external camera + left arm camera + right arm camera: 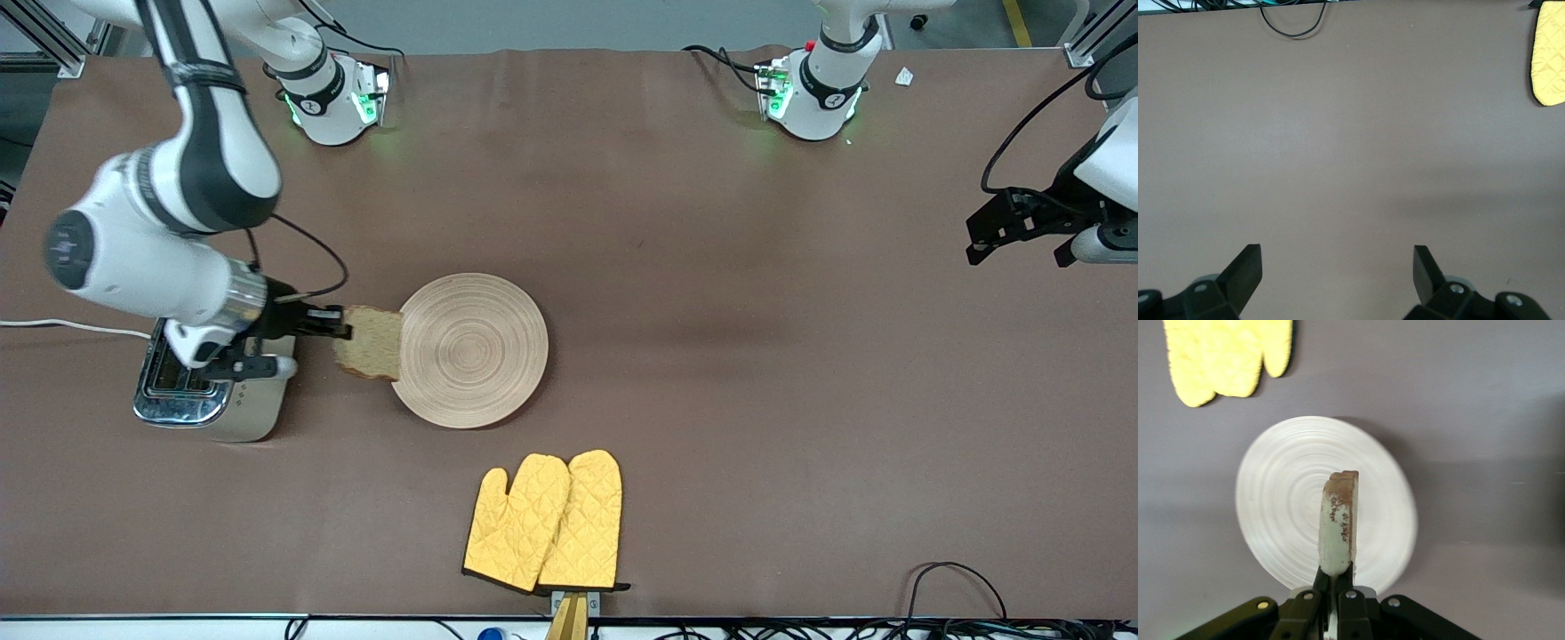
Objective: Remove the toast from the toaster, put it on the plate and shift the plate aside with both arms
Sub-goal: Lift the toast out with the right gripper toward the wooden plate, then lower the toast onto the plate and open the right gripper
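Observation:
My right gripper point(342, 327) is shut on the toast point(370, 343), a squarish speckled slice held on edge in the air between the toaster and the plate point(471, 348), at the plate's rim. In the right wrist view the toast point(1337, 527) stands edge-on between the fingers over the pale round plate point(1285, 487). The plate lies flat in the middle of the table. My left gripper point(1018, 233) waits open and empty over bare table at the left arm's end; its fingertips point(1248, 267) stand wide apart.
A silver toaster point(209, 391) stands at the right arm's end, under the right wrist. Two yellow oven mitts point(544, 523) lie near the table's front edge, nearer the front camera than the plate. Cables point(951, 587) lie along that edge.

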{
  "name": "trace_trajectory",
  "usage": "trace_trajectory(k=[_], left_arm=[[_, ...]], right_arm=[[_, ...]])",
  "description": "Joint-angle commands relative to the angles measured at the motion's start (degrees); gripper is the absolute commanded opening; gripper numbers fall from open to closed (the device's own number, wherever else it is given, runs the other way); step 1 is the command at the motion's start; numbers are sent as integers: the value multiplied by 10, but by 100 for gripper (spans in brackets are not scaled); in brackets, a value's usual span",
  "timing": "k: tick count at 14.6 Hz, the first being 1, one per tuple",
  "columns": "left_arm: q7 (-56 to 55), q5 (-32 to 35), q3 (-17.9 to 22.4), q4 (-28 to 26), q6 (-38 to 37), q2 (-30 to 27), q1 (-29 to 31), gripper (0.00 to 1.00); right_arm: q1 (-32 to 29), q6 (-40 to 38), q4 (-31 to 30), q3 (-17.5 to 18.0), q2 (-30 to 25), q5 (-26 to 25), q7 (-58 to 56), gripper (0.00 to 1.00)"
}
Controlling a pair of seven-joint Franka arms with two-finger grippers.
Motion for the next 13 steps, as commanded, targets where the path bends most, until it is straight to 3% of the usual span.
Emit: trace_trajectory(k=[1,5,9,13], left_arm=[[8,-5,-1,15,-12,5,4,100],[7,-5,-1,15,-13,5,1,100],[7,-5,-1,15,-12,5,2,100],[7,-6,-1,14,-13,5,3,100]], right_arm=[[36,50,-36,-5,-8,57,14,0],[61,85,-41,-4,20,92,14,0],[88,169,-94,-4,32,110,6,0],[76,174,-122,-5,34,110,-46,0]])
